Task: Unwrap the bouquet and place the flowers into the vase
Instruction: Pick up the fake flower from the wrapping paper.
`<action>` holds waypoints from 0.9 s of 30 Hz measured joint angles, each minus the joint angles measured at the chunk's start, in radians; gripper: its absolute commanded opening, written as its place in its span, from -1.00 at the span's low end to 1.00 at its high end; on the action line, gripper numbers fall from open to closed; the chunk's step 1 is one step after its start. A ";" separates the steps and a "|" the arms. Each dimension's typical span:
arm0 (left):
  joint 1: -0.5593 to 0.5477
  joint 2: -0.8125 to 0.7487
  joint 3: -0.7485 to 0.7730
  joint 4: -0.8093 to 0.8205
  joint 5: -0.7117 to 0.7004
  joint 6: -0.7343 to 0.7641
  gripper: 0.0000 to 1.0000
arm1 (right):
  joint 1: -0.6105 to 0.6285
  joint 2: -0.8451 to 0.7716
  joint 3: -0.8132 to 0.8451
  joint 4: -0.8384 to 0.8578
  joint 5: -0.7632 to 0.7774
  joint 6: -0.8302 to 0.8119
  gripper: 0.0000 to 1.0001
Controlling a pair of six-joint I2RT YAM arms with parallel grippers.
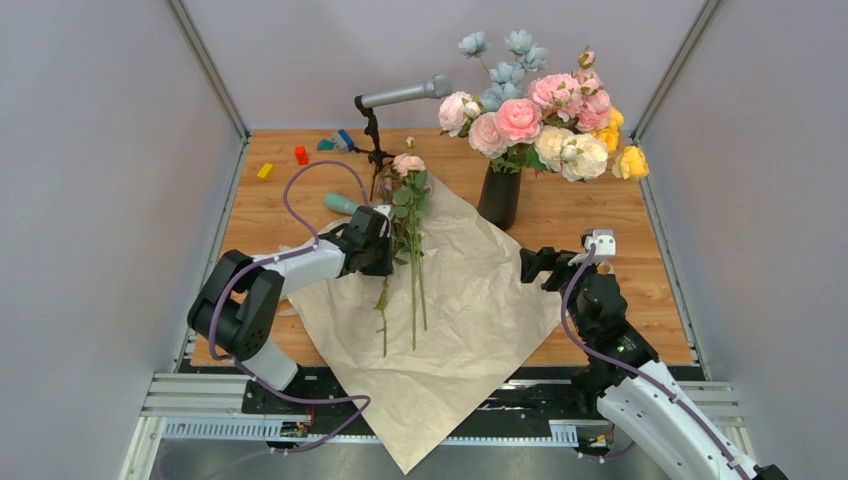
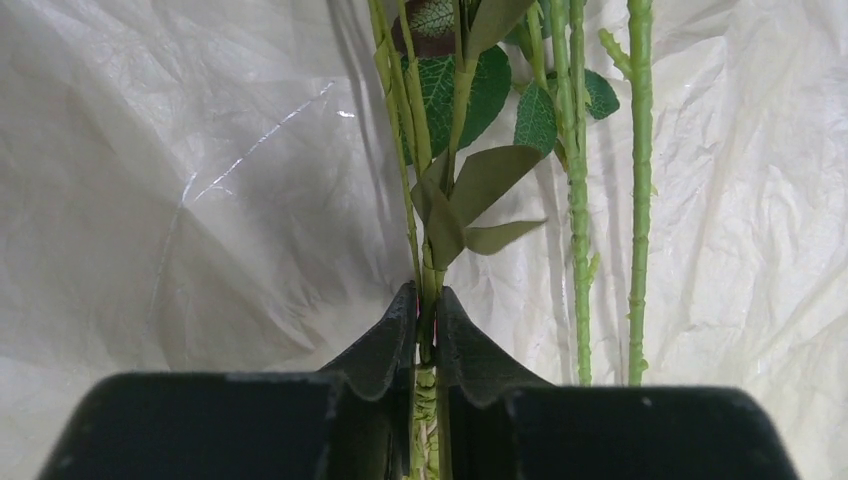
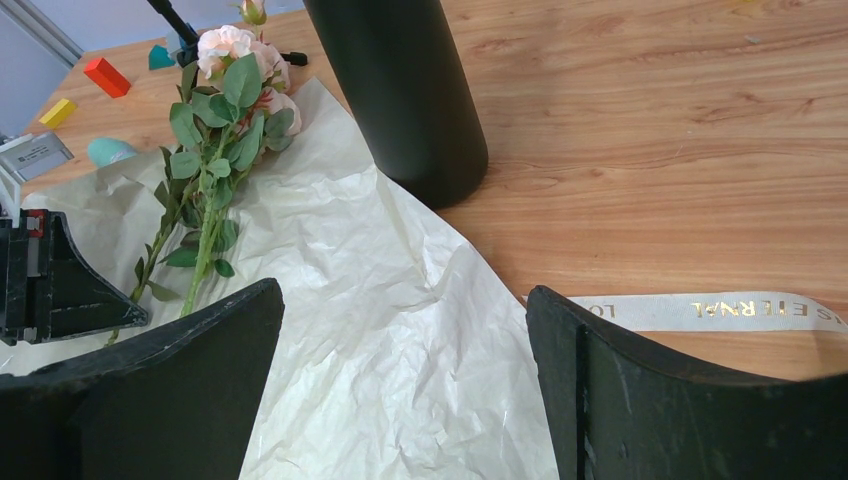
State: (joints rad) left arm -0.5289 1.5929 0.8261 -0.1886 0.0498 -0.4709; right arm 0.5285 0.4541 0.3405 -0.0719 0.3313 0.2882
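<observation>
The bouquet lies opened: its crinkled beige paper (image 1: pixel 470 290) is spread flat on the table. The flowers (image 1: pixel 408 165) rest on it, pink and cream blooms far, long green stems (image 1: pixel 414 280) pointing near. My left gripper (image 1: pixel 392 248) is shut on one leafy stem (image 2: pixel 430 275); two more stems (image 2: pixel 578 220) lie free to its right. The black vase (image 1: pixel 499 195) stands behind the paper's far right edge, holding a big pink, blue and yellow arrangement. My right gripper (image 1: pixel 528 264) hangs open over the paper's right edge (image 3: pixel 330 230), nothing between its fingers.
A cream printed ribbon (image 3: pixel 720 310) lies on the wood beside the right gripper. A microphone on a black stand (image 1: pixel 400 95) rises behind the blooms. Small coloured blocks (image 1: pixel 300 155) and a teal object (image 1: pixel 340 203) sit at the far left. Grey walls enclose both sides.
</observation>
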 measured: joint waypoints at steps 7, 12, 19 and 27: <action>0.000 -0.010 0.000 -0.003 -0.018 -0.003 -1.00 | 0.000 -0.003 0.000 0.000 0.000 0.001 0.85; -0.001 -0.073 -0.003 -0.005 -0.056 -0.019 -1.00 | 0.000 -0.006 0.000 -0.002 0.001 0.003 0.85; -0.001 -0.182 -0.024 -0.005 -0.107 -0.041 -1.00 | 0.000 -0.021 0.000 -0.024 0.008 0.008 0.85; -0.001 -0.274 -0.076 -0.009 -0.147 -0.076 -1.00 | 0.000 -0.038 0.000 -0.043 0.010 0.019 0.85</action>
State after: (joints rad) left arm -0.5301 1.3190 0.7502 -0.1974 -0.0975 -0.5465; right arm 0.5285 0.4160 0.3405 -0.1150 0.3408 0.3069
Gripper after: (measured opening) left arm 0.019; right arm 0.928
